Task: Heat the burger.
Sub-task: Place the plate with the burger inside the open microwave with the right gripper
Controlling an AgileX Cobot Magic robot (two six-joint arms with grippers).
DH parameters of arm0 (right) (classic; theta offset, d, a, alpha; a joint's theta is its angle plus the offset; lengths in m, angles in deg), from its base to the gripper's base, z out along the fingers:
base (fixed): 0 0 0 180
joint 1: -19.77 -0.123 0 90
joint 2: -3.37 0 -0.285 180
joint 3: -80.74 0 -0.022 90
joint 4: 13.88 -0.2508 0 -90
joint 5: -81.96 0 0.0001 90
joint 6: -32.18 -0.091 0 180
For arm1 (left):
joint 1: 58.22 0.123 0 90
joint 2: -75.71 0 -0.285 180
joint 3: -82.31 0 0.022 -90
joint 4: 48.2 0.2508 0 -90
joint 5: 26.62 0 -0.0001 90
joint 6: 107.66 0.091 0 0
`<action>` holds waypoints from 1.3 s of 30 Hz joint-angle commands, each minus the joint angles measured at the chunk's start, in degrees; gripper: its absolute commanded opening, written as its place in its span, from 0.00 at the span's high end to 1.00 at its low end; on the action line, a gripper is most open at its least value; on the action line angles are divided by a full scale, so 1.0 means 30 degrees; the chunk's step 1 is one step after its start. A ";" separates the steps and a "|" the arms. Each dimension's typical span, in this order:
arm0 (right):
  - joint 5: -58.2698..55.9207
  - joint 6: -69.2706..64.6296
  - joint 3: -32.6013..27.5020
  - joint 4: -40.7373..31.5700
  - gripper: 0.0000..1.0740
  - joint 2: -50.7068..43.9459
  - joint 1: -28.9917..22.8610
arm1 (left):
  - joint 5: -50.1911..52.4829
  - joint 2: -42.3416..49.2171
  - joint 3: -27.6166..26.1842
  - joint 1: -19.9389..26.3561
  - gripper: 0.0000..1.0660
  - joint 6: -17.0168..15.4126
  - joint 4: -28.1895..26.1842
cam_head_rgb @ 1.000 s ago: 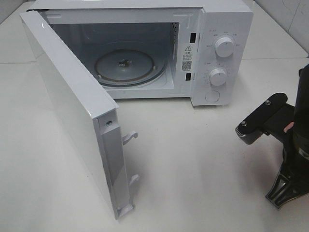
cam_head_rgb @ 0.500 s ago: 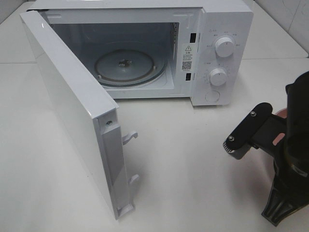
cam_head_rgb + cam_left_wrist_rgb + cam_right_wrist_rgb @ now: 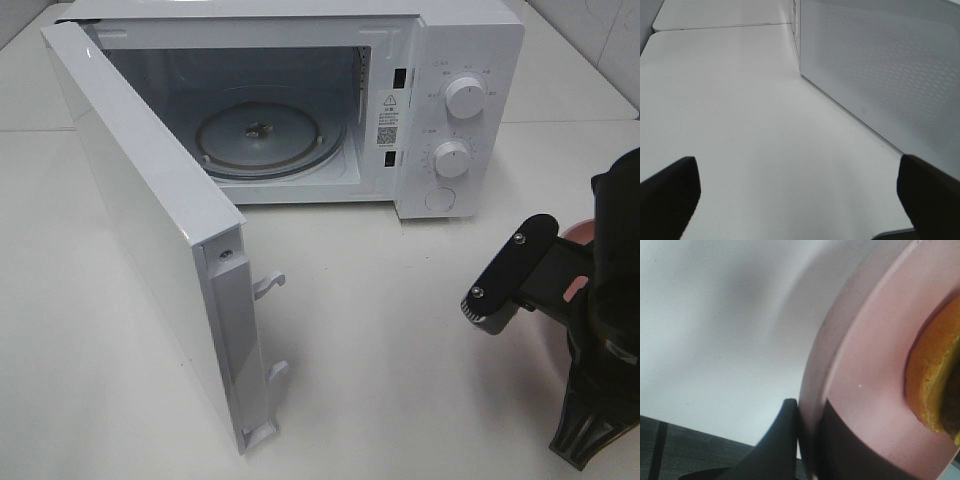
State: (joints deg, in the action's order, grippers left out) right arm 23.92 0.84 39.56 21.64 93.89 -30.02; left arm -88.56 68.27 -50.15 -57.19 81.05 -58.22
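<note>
Pink plate (image 3: 865,365), pinched by the right gripper (image 3: 812,420), showed only up close; overhead the arm (image 3: 615,300) nearly hid it. Burger (image 3: 932,385) was cropped, left gripper (image 3: 800,195) agape.

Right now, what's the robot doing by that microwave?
The right gripper is pinching the rim of a flat round pink plate carrying the small golden-bun burger, near the white microwave. Its door stands open and the glass turntable is bare. The left gripper hangs open beside the door.

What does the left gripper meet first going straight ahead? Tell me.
Probably only bare table: the open left gripper points along it, with the microwave door alongside its path. Depth is unclear.
</note>
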 commanded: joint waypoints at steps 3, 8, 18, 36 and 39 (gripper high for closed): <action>-0.0325 0.1089 -0.0057 0.1776 0.98 -0.0248 -0.0019 | 0.0248 0.0248 -0.0038 0.0076 0.06 -0.0057 -0.0057; -0.0248 0.2101 -0.0057 0.2120 0.98 -0.0248 -0.0019 | 0.0248 0.0248 -0.0038 0.0076 0.06 -0.0057 -0.0057; 0.0267 0.4870 -0.0057 0.3170 0.98 -0.0248 -0.0019 | 0.0248 0.0248 -0.0038 0.0076 0.06 -0.0057 -0.0057; 0.2750 0.6264 -0.0057 0.3820 0.98 -0.0248 -0.0726 | 0.0248 0.0248 -0.0038 0.0076 0.06 -0.0057 -0.0057; 0.2750 0.6264 -0.0057 0.3820 0.98 -0.0248 -0.1012 | 0.0248 0.0248 -0.0038 0.0076 0.06 -0.0057 -0.0057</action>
State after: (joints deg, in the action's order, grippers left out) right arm 32.92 19.34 39.39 29.26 93.89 -32.83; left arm -88.56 68.27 -50.15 -57.19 81.05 -58.22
